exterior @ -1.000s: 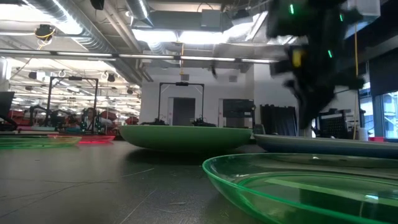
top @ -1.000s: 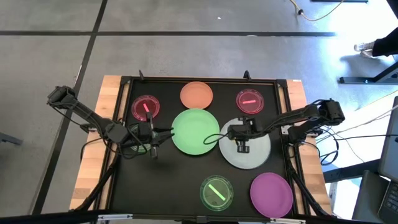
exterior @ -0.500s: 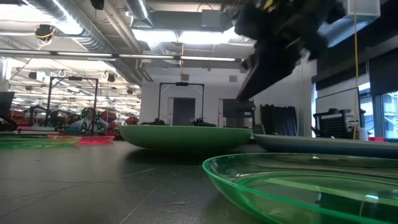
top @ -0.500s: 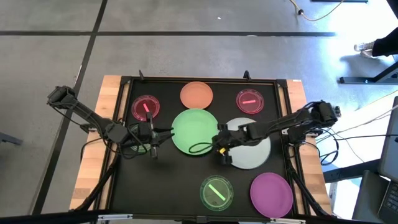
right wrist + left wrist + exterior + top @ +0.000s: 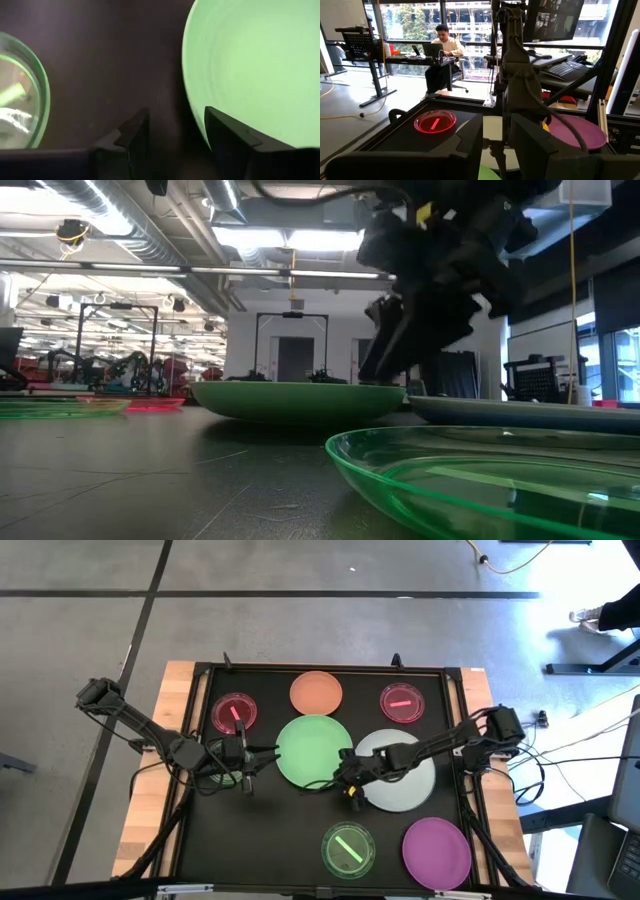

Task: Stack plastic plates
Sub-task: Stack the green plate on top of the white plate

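Note:
The large green plate rests on its base on the black mat in the middle; the whitish plate lies just to its right. My right gripper is open and low at the green plate's near right rim. One finger is over the plate, the other over the mat. Whether they touch the rim I cannot tell. My left gripper waits open at the plate's left edge. In the low view the right gripper reaches down at the green plate's right end.
An orange plate and two pink dishes lie along the far side. A green striped dish and a purple plate lie near the front. A person sits at a desk beyond the table.
My right gripper has moved from above the whitish plate toward the table's left, down to the green plate's near right rim. The plates have stayed where they were.

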Tool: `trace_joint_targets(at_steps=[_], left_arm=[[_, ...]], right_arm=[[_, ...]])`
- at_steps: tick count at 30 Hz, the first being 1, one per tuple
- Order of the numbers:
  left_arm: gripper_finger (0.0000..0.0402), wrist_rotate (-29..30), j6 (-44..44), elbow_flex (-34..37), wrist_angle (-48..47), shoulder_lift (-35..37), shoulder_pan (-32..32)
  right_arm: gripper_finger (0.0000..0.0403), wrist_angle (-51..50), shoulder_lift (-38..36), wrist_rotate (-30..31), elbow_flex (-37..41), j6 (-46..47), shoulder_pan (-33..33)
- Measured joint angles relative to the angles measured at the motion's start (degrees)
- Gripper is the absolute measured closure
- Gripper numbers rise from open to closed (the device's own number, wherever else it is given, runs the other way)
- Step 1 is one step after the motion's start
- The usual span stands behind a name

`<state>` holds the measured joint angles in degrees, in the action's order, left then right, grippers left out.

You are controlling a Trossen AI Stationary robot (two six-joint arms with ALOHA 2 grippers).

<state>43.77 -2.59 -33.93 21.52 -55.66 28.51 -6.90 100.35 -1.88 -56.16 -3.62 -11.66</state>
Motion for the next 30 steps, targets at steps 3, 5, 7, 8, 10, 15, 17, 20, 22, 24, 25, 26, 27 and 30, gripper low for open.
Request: trace_joint_targets(at_steps=[3, 5, 7, 8, 10, 15, 17, 20, 22, 24, 25, 26, 27, 30], left_arm=[[0.0305, 0.00, 0.17, 0.00, -0.01, 0.00, 0.00], [0.0305, 0.00, 0.17, 0.00, 0.00, 0.00, 0.02], [0.0305, 0.00, 0.17, 0.00, 0.00, 0.00, 0.00], [0.0305, 0.00, 0.17, 0.00, -0.02, 0.00, 0.00], [0.0305, -0.01, 0.20, 0.00, 0.03, 0.00, -0.24], [0.0305, 0.00, 0.20, 0.00, 0.32, 0.00, -1.60], [0.0305, 0.00, 0.20, 0.00, 0.81, 0.00, -2.18], [0.0305, 0.02, 0.21, 0.00, 1.39, 0.00, -3.23], [0.0305, 0.00, 0.22, 0.00, 1.55, 0.00, -3.89], [0.0305, 0.00, 0.81, 0.00, 1.60, 0.00, -4.47], [0.0305, 0.00, 1.61, 0.00, 1.66, 0.00, -4.68], [0.0305, 0.04, 2.36, 0.00, 1.64, 0.00, -4.81], [0.0305, 0.04, 3.04, 0.00, 1.72, 0.02, -4.81], [0.0305, -0.29, 4.08, -0.02, 1.70, 0.02, -4.83]], right_arm=[[0.0225, 1.25, 1.69, 3.04, -0.01, -2.16, 0.04], [0.0232, 1.55, 2.58, 4.46, -0.02, -3.26, 0.06], [0.0241, 2.89, 3.48, 4.73, -0.04, -4.31, 0.07], [0.0247, 3.12, 3.86, 4.73, -0.04, -4.42, 0.07], [0.0261, 3.72, 4.68, 4.73, -0.04, -4.44, 0.07], [0.0314, 4.79, 5.78, 6.40, -0.09, -4.48, 0.07], [0.0338, 5.35, 5.78, 6.57, -0.07, -5.22, 0.04], [0.0375, 6.46, 5.23, 6.82, -0.07, -7.30, 0.00], [0.0393, 7.66, 4.62, 7.46, -0.16, -8.39, 0.00], [0.0396, 6.90, 3.93, 9.31, -0.63, -9.17, -0.04], [0.0394, 6.56, 3.52, 10.40, -1.01, -9.20, -0.07], [0.0391, 5.95, 2.95, 11.41, -1.38, -9.20, -0.45], [0.0390, 5.13, 2.20, 12.27, -2.02, -9.28, -0.78], [0.0392, 0.89, -0.38, 14.95, -4.80, -9.93, -2.35]])
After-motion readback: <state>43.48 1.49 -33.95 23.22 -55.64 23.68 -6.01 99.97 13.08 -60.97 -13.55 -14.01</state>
